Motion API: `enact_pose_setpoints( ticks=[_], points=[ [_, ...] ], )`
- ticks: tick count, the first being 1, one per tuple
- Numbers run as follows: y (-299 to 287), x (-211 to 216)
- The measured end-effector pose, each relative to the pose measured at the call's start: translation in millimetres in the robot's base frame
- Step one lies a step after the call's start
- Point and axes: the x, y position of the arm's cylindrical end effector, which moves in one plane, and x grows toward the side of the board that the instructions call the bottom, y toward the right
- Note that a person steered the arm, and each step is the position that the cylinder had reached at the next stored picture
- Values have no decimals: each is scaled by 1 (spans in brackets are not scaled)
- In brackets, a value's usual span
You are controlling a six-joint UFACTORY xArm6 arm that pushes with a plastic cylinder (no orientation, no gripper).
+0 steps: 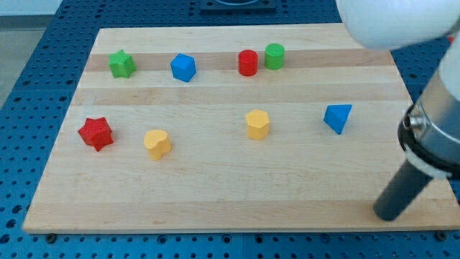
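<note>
My tip (386,214) rests on the wooden board (237,194) near its bottom right corner, touching no block. The nearest block is the blue triangular block (337,117), up and to the left of the tip. A yellow hexagonal block (257,124) sits mid-board, and a yellow heart-shaped block (157,143) lies further left. A red star block (95,133) is at the view's left. Along the top stand a green star block (121,64), a blue block (183,67), a red cylinder (248,62) and a green cylinder (274,56), the two cylinders side by side.
The arm's white and dark body (431,108) fills the view's right side above the rod. The board lies on a blue perforated table (29,108). The board's right edge runs close to the tip.
</note>
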Motion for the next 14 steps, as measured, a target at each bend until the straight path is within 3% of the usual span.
enact_pose_setpoints(
  ticks=[2, 3, 4, 5, 6, 8, 10, 11, 13, 14],
  points=[
    [-2, 2],
    [4, -40],
    [7, -117],
    [7, -117],
    [-3, -74],
    [-3, -71],
    [-33, 1],
    [-33, 2],
    [-40, -94],
    [-46, -94]
  ],
)
